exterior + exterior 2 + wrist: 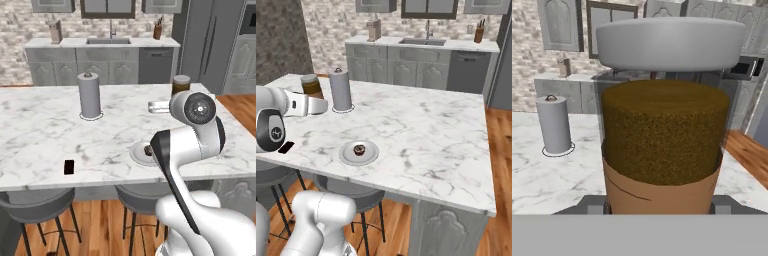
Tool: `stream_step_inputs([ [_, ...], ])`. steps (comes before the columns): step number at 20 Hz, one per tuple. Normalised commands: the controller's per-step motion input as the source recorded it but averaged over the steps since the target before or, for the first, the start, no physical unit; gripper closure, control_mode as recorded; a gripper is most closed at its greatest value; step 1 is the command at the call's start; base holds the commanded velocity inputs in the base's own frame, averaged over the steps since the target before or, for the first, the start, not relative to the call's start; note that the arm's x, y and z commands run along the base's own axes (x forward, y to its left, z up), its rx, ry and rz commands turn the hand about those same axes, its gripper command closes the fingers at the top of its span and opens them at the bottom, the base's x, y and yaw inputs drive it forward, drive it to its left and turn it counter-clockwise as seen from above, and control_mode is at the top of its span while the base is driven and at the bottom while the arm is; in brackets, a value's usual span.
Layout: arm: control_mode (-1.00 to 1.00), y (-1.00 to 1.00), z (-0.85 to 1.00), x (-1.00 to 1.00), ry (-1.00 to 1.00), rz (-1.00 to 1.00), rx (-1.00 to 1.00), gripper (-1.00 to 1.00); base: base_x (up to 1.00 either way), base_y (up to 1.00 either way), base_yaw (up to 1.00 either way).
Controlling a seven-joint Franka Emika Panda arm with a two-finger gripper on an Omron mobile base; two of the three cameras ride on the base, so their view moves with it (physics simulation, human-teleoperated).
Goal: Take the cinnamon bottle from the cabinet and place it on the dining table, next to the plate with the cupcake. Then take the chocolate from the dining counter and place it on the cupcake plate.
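The cinnamon bottle (664, 135), brown with a grey lid, looms large in the hand view, upright between my fingers. My gripper (176, 97) is shut on it and holds it above the marble dining table (40, 130), over the right part. The bottle (311, 86) also shows at the left of the right base view, with my gripper (312, 97) at its lower part. The plate (137, 154) with the cupcake (148, 149) sits near the front edge, below and left of the bottle. A dark chocolate (69, 166) lies near the front edge, further left.
A grey paper towel roll (90, 95) stands upright mid-table. Stools (35, 207) are tucked under the front edge. The back wall has a counter with a sink (107, 41), cabinets and a fridge (210, 40).
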Motion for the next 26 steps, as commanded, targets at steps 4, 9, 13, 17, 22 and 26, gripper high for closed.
stream_step_inputs([
  [4, 1.0, 0.0, 0.0, 0.0, 0.0, 0.0, 0.0, 1.0, 0.27, 0.52, -0.17],
  [9, 1.0, 0.0, 0.0, 0.0, 0.0, 0.0, 0.0, 1.0, 0.22, 0.09, -0.08],
  [13, 1.0, 0.0, 0.0, 0.0, 0.0, 0.0, 0.0, 1.0, 0.46, 0.06, -0.01],
  [17, 1.0, 0.0, 0.0, 0.0, 0.0, 0.0, 0.0, 1.0, 0.52, 0.08, 0.0],
  [22, 1.0, 0.0, 0.0, 0.0, 0.0, 0.0, 0.0, 1.0, 0.07, 0.05, 0.0],
  [26, 1.0, 0.0, 0.0, 0.0, 0.0, 0.0, 0.0, 1.0, 0.0, 0.0, 0.0],
])
